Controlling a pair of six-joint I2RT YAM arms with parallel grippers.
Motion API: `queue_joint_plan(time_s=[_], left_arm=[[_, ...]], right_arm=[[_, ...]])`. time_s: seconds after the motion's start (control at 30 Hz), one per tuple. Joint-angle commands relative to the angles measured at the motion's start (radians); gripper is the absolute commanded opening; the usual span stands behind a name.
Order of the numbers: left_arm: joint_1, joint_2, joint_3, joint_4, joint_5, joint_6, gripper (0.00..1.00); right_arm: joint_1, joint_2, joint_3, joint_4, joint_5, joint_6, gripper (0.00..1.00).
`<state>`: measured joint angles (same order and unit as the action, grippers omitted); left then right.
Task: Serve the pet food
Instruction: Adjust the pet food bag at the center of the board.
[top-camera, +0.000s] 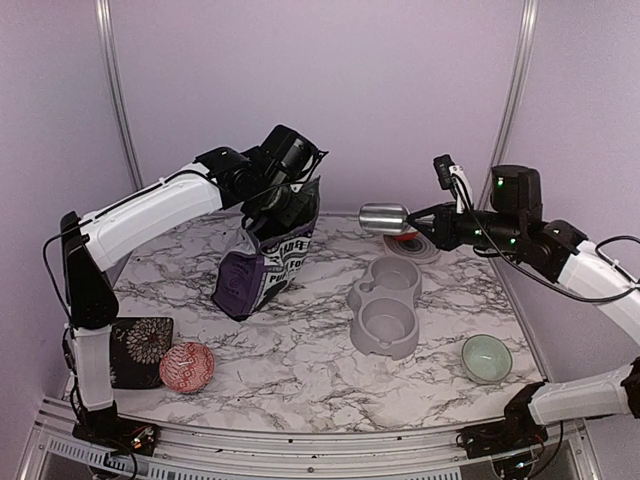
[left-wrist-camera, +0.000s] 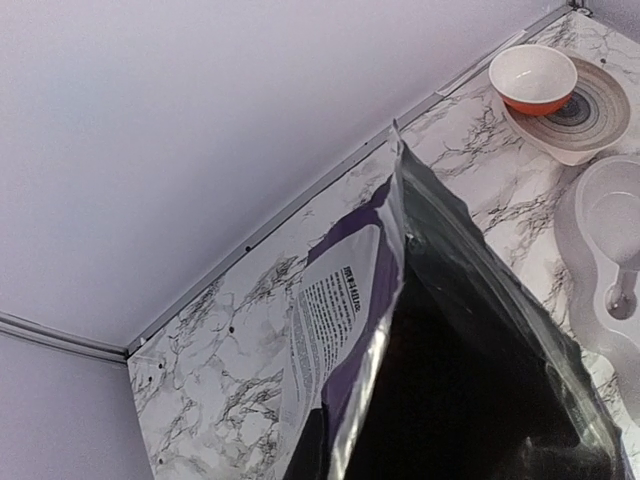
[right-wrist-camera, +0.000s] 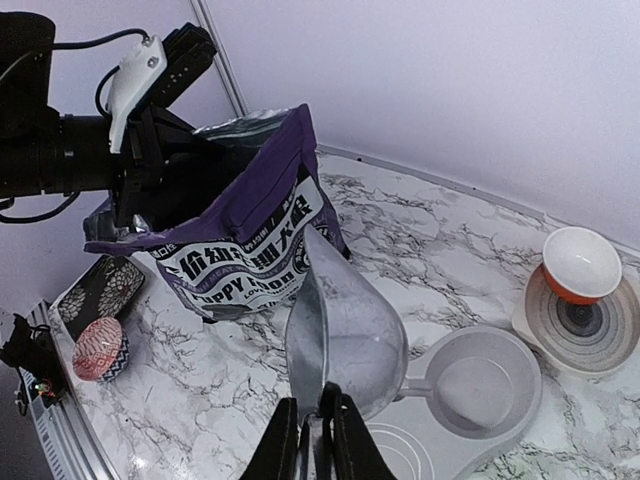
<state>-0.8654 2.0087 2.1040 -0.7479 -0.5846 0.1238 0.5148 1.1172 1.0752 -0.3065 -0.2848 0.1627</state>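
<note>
While in right claw (right-wrist-camera: 314, 418), scoop (right-wrist-camera: 345, 335) level, facing bag (right-wrist-camera: 250, 235).

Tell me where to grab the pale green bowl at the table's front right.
Take the green bowl by its rim, straight down from above, one finger inside, one outside. It stands upright, mouth up, nothing touching it; its rounded wall would likely slip from a sideways pinch.

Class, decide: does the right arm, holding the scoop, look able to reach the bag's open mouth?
Probably yes: the left end effector holds the bag open, and nothing stands between the scoop and its mouth.
</note>
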Motion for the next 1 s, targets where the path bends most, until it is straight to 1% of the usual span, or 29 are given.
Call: queue_joint_plan(time_s=[0.0,0.07,0.17,0.27,0.4,0.53,0.63,0.73,0.8,0.97], left_arm=[[-0.054,0.020,-0.040,0.018,-0.003,-0.137,0.00],[-0.067,0.027,-0.055,0.025,-0.001,-0.190,0.00],[-0.096,0.048,-0.055,0.039,0.052,-0.269,0.00],[-0.139,0.083,-0.019,0.044,0.076,-0.312,0.00],[-0.177,0.131,0.010,0.072,0.149,-0.361,0.00],[-0.194,0.178,0.032,0.083,0.156,-0.396,0.00],[-0.196,0.184,0.019,0.099,0.145,-0.393,0.00],[-0.183,0.165,-0.034,0.101,0.065,-0.366,0.00],[-0.157,0.126,-0.094,0.105,0.046,-0.366,0.00],[-0.090,-0.026,-0.327,0.189,0.012,-0.327,0.00]], right_arm=[[-0.008,-0.073,0.033,-0.104,-0.057,-0.039,0.00],[-0.008,-0.093,0.026,-0.114,-0.126,-0.031,0.00],[-0.008,-0.117,0.012,-0.125,-0.201,-0.018,0.00],[-0.008,-0.136,0.015,-0.160,-0.189,-0.013,0.00],[-0.008,-0.160,0.001,-0.189,-0.187,0.004,0.00],[-0.007,-0.161,-0.030,-0.177,-0.265,0.046,0.00],[-0.008,-0.166,-0.060,-0.159,-0.262,0.074,0.00],[-0.007,-0.164,-0.079,-0.137,-0.247,0.095,0.00],[-0.008,-0.157,-0.087,-0.119,-0.246,0.098,0.00],[-0.007,-0.101,-0.113,-0.072,-0.260,0.117,0.00]])
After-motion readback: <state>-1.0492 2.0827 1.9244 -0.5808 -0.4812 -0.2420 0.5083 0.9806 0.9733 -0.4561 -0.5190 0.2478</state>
